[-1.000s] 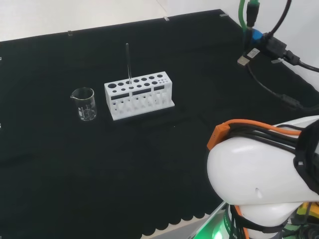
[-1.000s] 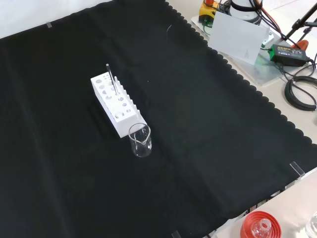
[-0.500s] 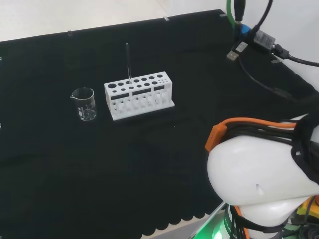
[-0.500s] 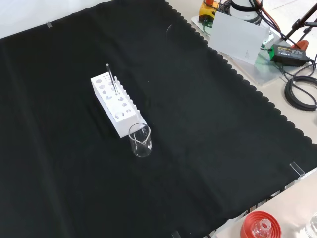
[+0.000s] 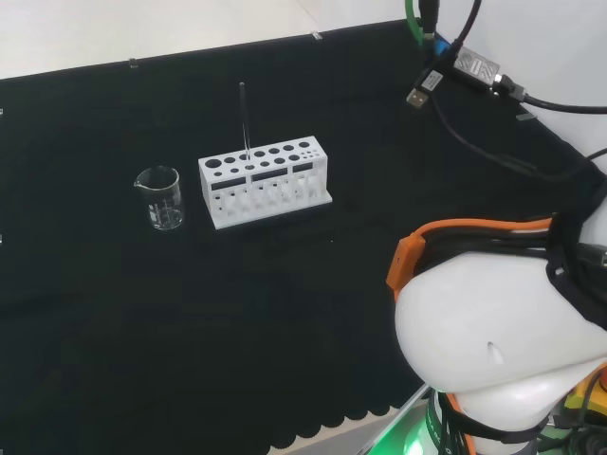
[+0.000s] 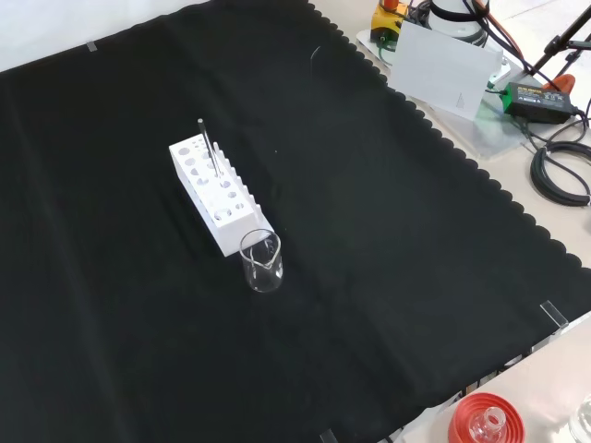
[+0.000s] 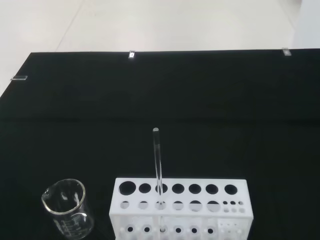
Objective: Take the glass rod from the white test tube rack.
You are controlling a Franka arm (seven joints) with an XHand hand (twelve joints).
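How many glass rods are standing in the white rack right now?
1. A single glass rod stands upright in a front-row hole of the white test tube rack, toward the end nearest the beaker. The other holes look empty.

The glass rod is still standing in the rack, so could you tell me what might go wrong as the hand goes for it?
The glass rod is thin and clear, so the fingers may close beside it. A slanted pull might tip the white rack. The beaker stands close by and could be knocked.
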